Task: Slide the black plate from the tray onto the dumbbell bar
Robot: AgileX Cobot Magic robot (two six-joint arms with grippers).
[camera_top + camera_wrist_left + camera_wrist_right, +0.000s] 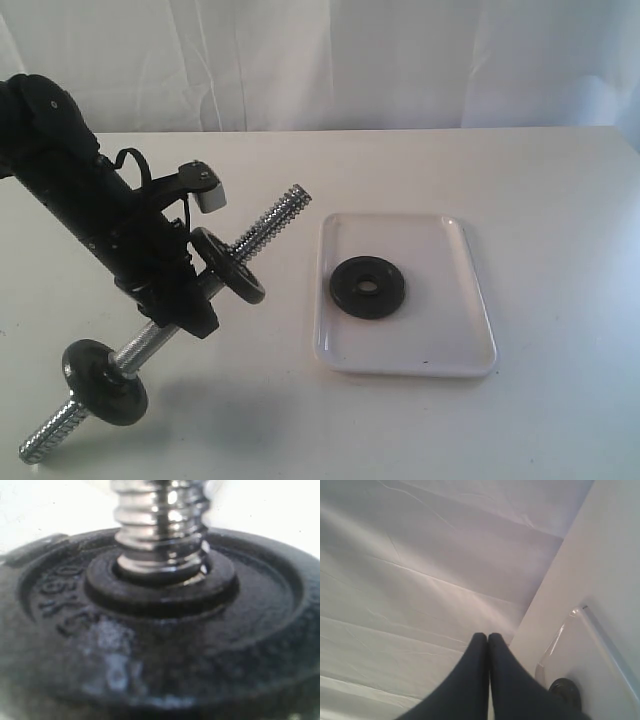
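Note:
The black plate (pixel 350 291) lies flat in the white tray (pixel 450 340), a little left of the tray's middle. My left gripper (pixel 186 302) is shut on the smooth middle of the chrome dumbbell bar (pixel 275 218) and holds it tilted, its threaded end pointing up toward the tray. The bar carries two black discs, one just above the grip (pixel 228 265) and one near the low end (pixel 105 382). Up close, the left wrist view shows the upper disc (pixel 200 645) and the bar's thread (pixel 160 525). My right gripper (pixel 487 638) is shut and empty, pointing sideways high above the table.
The table top (pixel 540 190) is white, with a white cloth backdrop (pixel 400 60) behind it. The bar's lower threaded end (pixel 45 440) hangs close to the table's front left. The right arm is outside the exterior view.

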